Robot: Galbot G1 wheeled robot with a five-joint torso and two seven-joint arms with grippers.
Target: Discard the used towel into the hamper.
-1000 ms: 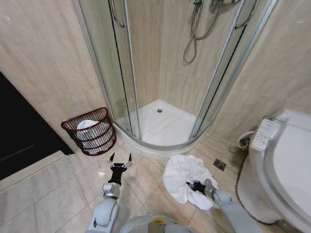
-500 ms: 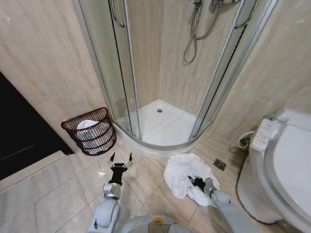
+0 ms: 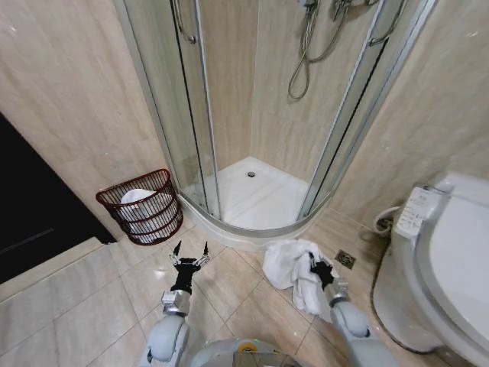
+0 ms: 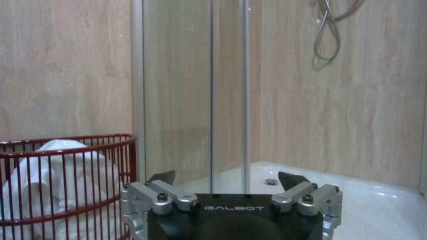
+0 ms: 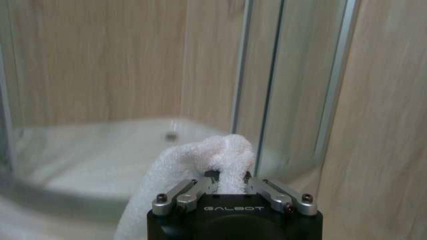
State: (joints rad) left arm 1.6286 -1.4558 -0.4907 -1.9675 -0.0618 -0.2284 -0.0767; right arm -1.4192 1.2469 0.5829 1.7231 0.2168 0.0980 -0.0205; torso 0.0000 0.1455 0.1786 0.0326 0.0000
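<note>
Since the earlier frames the right gripper [image 3: 313, 264] has risen off the floor and is pulling the towel [image 3: 294, 264] up with it; the white heap that was spread wide over the tiles is now gathered into a narrower bunch, hanging down from the gripper with its lower part still on the floor. The left gripper [image 3: 190, 253] is staying where it was, low over the tiles in front of the shower tray [image 3: 260, 200], fingers spread apart and holding nothing.

In the right wrist view the right gripper [image 5: 228, 184] is clamped on a fold of the towel [image 5: 200, 165], the terry cloth bulging up between the fingers and draping off to one side.

The towel is sitting between the shower tray and the toilet [image 3: 451, 252], near the floor drain [image 3: 345, 259]. The hamper [image 3: 141, 206] is standing against the wall beside the shower door [image 3: 179, 115], well apart from the towel, upright, with something white already inside. In the left wrist view the hamper [image 4: 67, 185] is showing red ribs, just beside the left gripper [image 4: 230, 180].
</note>
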